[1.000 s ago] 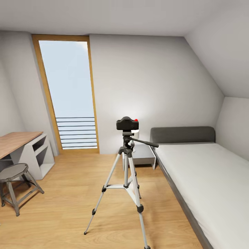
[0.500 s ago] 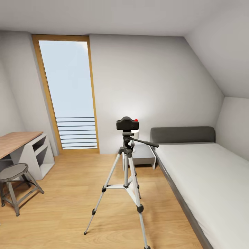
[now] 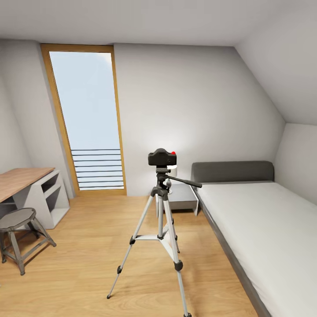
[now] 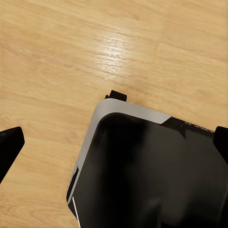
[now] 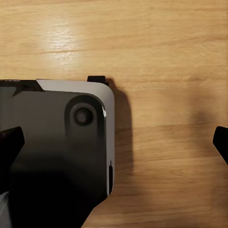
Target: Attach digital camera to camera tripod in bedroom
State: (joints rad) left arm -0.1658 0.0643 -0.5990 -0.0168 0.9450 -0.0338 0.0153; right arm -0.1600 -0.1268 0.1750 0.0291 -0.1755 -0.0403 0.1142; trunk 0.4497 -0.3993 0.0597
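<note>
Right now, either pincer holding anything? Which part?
Nothing held. The left pincer and right pincer are open. The digital camera sits on the camera tripod.

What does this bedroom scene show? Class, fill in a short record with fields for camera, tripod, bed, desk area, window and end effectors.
camera: digital camera sits on top of the tripod head, red button up
tripod: camera tripod stands on the wood floor
bed: bed right of the tripod
desk area: desk and stool on the left
window: tall window, wood frame
end effectors: both open, empty, above floor
</note>
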